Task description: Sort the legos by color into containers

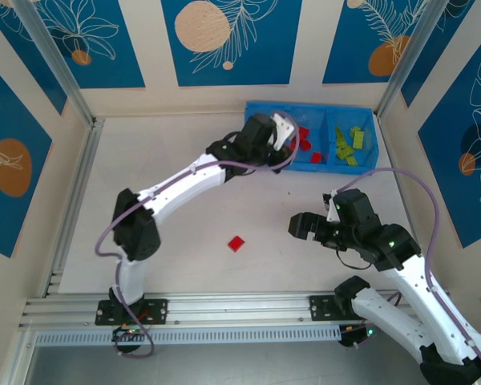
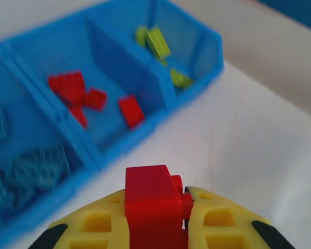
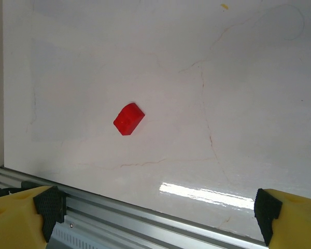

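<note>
Jaws, left arm: closed on a red lego (image 2: 151, 199), which you can see clamped between the yellow fingers (image 2: 93, 228) of the left gripper (image 2: 160, 212) in its own wrist view. The brick stands up above the fingertips, studs facing right.

Jaws, right arm: wide apart, nothing between them. In the right wrist view the fingers (image 3: 20, 218) of the right gripper (image 3: 155, 212) sit at opposite bottom corners of the picture.

Position, left: in the top view your left gripper (image 1: 284, 128) is at the left end of the blue tray (image 1: 321, 107), at the far right of the table (image 1: 168, 136). The wrist view shows white table under the fingers and the tray (image 2: 114, 57) just ahead.

Tray contents:
- left compartment: light blue legos (image 2: 36, 168), blurred
- middle compartment: red legos (image 2: 72, 88), also seen from above (image 1: 305, 143)
- right compartment: lime green legos (image 2: 158, 41), also seen from above (image 1: 351, 143)

Position, right: your right gripper (image 1: 301, 226) hangs over the table's near right part, well apart from the tray, pointing left.

Loose piece: one red lego on the table (image 1: 237, 243), near the middle front, left of the right gripper and not touching it. The right wrist view shows it (image 3: 128, 119) lying alone on the white surface, beyond the aluminium rail (image 3: 145, 218).
</note>
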